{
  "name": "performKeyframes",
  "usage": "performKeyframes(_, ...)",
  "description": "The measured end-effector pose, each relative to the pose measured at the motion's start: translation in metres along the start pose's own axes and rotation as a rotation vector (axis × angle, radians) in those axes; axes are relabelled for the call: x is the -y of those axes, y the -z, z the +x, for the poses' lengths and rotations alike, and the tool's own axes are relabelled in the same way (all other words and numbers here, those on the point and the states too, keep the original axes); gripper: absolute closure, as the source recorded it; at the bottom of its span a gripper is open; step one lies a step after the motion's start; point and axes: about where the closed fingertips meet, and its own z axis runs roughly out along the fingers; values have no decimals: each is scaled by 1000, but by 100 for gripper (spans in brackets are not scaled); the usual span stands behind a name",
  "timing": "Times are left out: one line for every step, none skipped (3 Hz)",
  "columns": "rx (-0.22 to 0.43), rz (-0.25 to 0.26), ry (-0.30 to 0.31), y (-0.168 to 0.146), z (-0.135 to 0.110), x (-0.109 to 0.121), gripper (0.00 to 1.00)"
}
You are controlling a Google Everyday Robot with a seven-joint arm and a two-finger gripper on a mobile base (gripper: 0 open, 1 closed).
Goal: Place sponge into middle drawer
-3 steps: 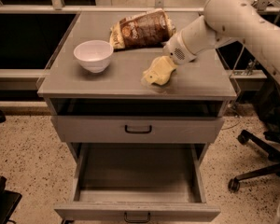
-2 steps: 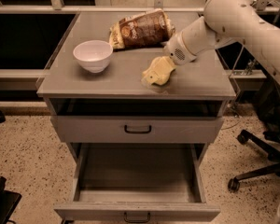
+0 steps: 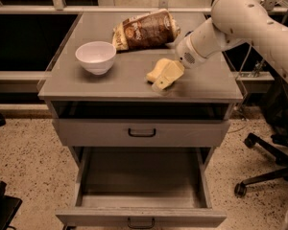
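- The claw has shifted and turned a little since the earlier frames: its yellow fingers are just over the table (image 3: 129, 83), right of centre and close to the near edge
- For the task, that low position means the pickup is not finished; the fingers are just over the table top, so I judge the grasp to be the step in hand
- White bowl (image 3: 96, 56) stands upright on the left, well apart from the claw, unchanged
- Brown bread bag (image 3: 146, 30) lies at the far middle, near the claw but apart from it, also unchanged
- Claw is over the table, brought in from the far right by the white arm (image 3: 240, 18); I cannot tell whether it is clenched on the sponge or released
- Below the table top, the upper drawer (image 3: 141, 132) is shut and the middle drawer (image 3: 110, 218) is pulled out toward the near side, both as before
- Once lifted, the sponge would likely need carrying out past the near edge and down into that open drawer
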Motion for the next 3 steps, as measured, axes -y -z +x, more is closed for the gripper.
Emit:
performKeyframes(-26, 3, -52, -1, 18, -1, 0)
performKeyframes(-27, 2, -53, -1, 19, -1, 19)
performKeyframes(-27, 2, -53, -1, 19, -1, 42)
